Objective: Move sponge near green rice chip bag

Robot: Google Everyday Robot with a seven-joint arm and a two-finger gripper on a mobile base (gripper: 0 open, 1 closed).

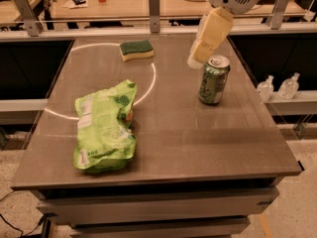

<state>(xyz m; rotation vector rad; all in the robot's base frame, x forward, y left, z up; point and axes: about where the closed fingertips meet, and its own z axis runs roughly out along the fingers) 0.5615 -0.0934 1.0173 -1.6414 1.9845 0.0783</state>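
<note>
The sponge [136, 49], dark green on top with a pale yellow base, lies flat near the far edge of the table [198, 148]. The green rice chip bag [105, 128], crinkled lime green with white patches, lies on the table's front left, well apart from the sponge. My gripper [198, 57] hangs at the end of a cream arm link reaching down from the upper right. It is above the table's far right, just over the soda can and to the right of the sponge, touching neither.
A green soda can [214, 80] stands upright on the right of the table, just below the gripper. Two small clear bottles [266, 88] stand on a shelf beyond the right edge. A railing and another desk lie behind the table.
</note>
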